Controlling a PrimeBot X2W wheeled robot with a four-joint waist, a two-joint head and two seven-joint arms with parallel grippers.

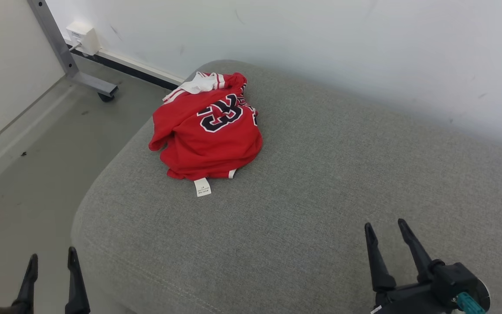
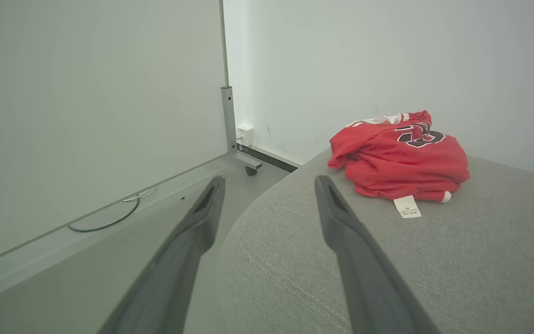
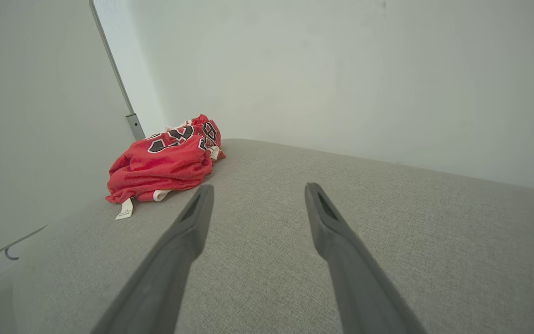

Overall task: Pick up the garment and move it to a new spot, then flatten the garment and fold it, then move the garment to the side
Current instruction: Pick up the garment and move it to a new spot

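Observation:
A crumpled red jersey [image 1: 207, 131] with dark numbers, white trim and a white label lies in a heap near the far left corner of the grey cushioned surface [image 1: 320, 183]. The jersey [image 2: 399, 157] is ahead and to the right in the left wrist view, and the same jersey [image 3: 162, 160] is ahead on the left in the right wrist view. My left gripper [image 1: 52, 257] is open, low at the front left, just off the cushion's edge over the floor. My right gripper [image 1: 386, 226] is open above the cushion's front right, well apart from the jersey.
A pale wall runs behind the cushion. To the left, a grey floor [image 1: 28, 174] holds a metal frame leg on a caster [image 1: 105, 93] and a white wall box [image 1: 83, 38]. A white panel and a dark cable [image 2: 104, 220] lie left of the left gripper.

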